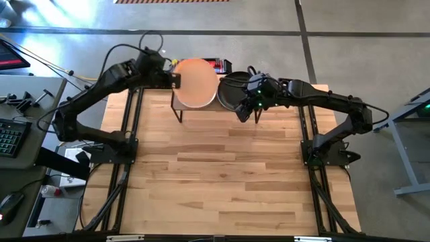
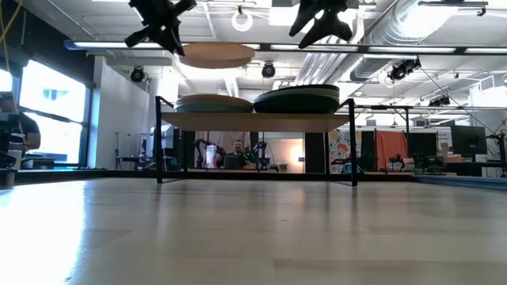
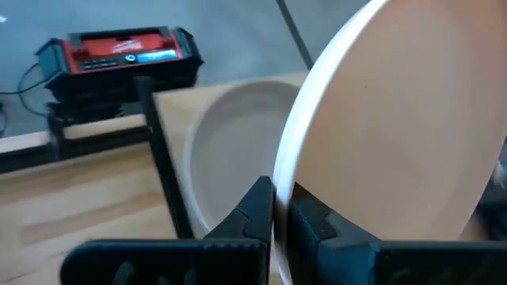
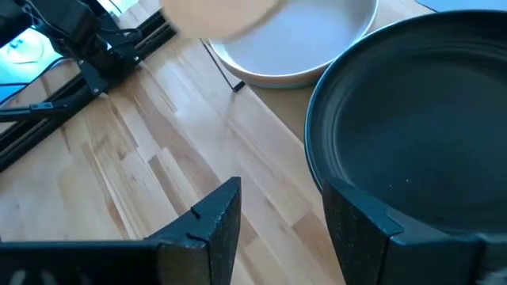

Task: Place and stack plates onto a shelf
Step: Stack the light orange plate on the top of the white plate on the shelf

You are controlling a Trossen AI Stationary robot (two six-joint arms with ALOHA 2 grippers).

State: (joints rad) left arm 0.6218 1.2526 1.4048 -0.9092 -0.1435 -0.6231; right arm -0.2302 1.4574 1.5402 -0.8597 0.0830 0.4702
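The shelf [image 2: 253, 120] stands at the table's far edge on thin black legs. On its left side lies a stack topped by a cream-white plate [image 3: 238, 150], seen edge-on in the low view as the left stack [image 2: 212, 103]. On its right side lies a stack topped by a black plate [image 4: 420, 119] [image 1: 232, 91]. My left gripper [image 3: 279, 194] is shut on a peach-pink plate [image 1: 195, 82], which hangs above the left stack [image 2: 215, 54]. My right gripper [image 4: 277, 198] [image 1: 248, 109] hangs open above the black plate's near rim, with nothing between its fingers. My left gripper pinches the peach-pink plate's rim [image 3: 287, 170] between its two fingers, at the plate's left edge. The fingers come from the table's left, slanting down. The plate is lifted clear and lies about level above the cream-white plate.
A red-and-black device [image 3: 119, 51] sits on the floor just beyond the shelf. Bare wooden tabletop [image 1: 222, 175] stretches from the shelf to the near edge. A desk with a keyboard [image 1: 8, 138] stands left of the table.
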